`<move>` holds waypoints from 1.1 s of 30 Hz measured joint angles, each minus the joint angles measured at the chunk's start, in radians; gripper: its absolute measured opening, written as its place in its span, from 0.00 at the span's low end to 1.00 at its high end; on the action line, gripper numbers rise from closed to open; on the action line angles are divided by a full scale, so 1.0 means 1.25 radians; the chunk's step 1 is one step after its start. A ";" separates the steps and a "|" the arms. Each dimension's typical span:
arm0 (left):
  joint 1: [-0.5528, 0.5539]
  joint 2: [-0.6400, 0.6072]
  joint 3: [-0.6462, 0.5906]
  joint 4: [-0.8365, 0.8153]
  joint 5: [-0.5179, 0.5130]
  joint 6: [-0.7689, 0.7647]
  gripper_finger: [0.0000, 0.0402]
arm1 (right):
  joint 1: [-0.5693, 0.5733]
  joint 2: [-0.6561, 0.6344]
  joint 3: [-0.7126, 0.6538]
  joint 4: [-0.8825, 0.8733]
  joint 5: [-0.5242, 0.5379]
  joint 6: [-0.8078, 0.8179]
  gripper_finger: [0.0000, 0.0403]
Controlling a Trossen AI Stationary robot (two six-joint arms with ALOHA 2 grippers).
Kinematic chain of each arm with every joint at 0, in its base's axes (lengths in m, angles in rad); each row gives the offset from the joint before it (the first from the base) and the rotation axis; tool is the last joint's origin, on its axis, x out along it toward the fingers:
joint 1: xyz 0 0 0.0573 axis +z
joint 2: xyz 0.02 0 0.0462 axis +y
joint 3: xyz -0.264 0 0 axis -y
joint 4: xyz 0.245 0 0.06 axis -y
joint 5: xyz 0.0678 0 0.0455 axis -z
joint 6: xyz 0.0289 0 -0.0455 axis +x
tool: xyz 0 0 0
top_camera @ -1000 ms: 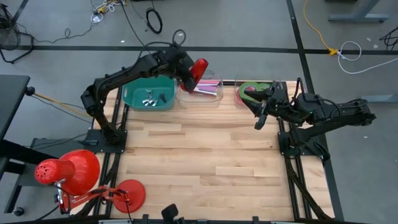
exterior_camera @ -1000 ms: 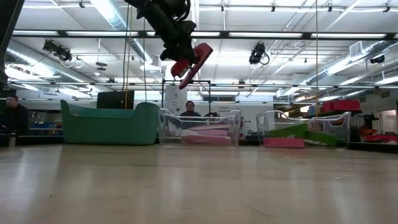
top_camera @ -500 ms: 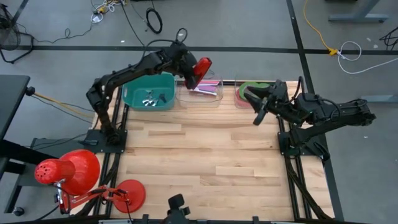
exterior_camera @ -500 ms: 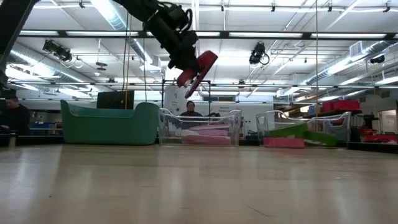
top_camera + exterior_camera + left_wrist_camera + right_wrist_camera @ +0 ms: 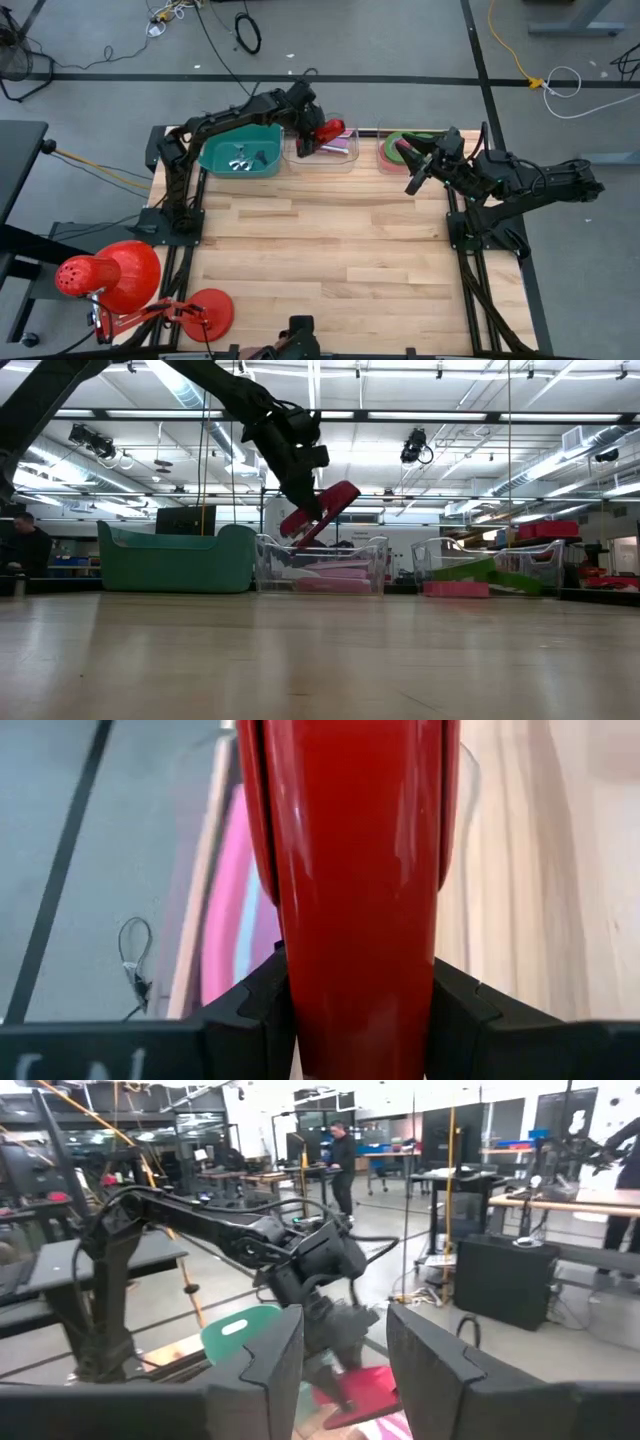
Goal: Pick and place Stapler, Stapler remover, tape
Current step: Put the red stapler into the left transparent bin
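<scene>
My left gripper (image 5: 316, 137) is shut on a red stapler (image 5: 331, 130), which hangs just above the rim of the middle clear bin (image 5: 322, 160); pink things (image 5: 340, 146) lie in that bin. In the low view the stapler (image 5: 320, 512) is tilted. Green and red-pink tape rolls (image 5: 398, 146) lie in the right clear bin (image 5: 487, 574). Small silvery pieces (image 5: 240, 158) lie in the teal bin (image 5: 215, 157). My right gripper (image 5: 408, 167) hovers open by the right bin, with nothing between its fingers (image 5: 270, 1370). My left gripper pinches the stapler's two long sides (image 5: 300, 1010) between its two fingers (image 5: 455, 1015), near the middle of its body. The fingers slant down from the table's left and cross the stapler. It is lifted clear of the bin, tilted, with one end (image 5: 345, 491) higher.
A red desk lamp (image 5: 120, 280) stands at the near left corner. The bare wooden table (image 5: 330, 250) stretches in front of the three bins. A person (image 5: 22, 550) shows in the room beyond, far left.
My left gripper has sunk toward the middle clear bin and rolled about its own line. The stapler came down with it, from well above the bins to just over the bin's rim, and lies flatter. My right gripper's wrist has swung a little.
</scene>
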 joint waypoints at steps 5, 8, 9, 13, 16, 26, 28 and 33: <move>-0.012 0.017 0.000 -0.013 0.001 0.025 0.39 | 0.000 0.000 0.000 -0.001 0.018 -0.012 0.36; -0.018 0.032 0.000 -0.026 -0.012 0.059 0.39 | -0.004 0.000 0.000 -0.001 0.018 -0.012 0.36; -0.021 0.037 0.000 -0.029 -0.020 0.069 0.39 | -0.006 0.000 0.000 0.000 0.017 -0.008 0.36; -0.025 0.064 0.000 -0.039 -0.028 0.082 0.39 | -0.012 0.004 0.000 -0.001 0.011 -0.007 0.36; -0.025 0.086 0.000 -0.041 -0.030 0.084 0.40 | -0.015 0.004 0.000 0.000 0.009 -0.006 0.36; -0.039 0.113 0.000 -0.049 -0.065 0.085 0.40 | -0.016 0.005 0.000 -0.001 -0.002 -0.002 0.36; -0.043 0.113 0.000 -0.056 -0.092 0.086 0.40 | -0.016 0.005 0.000 -0.001 -0.012 -0.001 0.36; -0.049 0.113 0.000 -0.058 -0.080 0.085 0.41 | -0.016 0.005 0.000 -0.001 -0.013 -0.001 0.36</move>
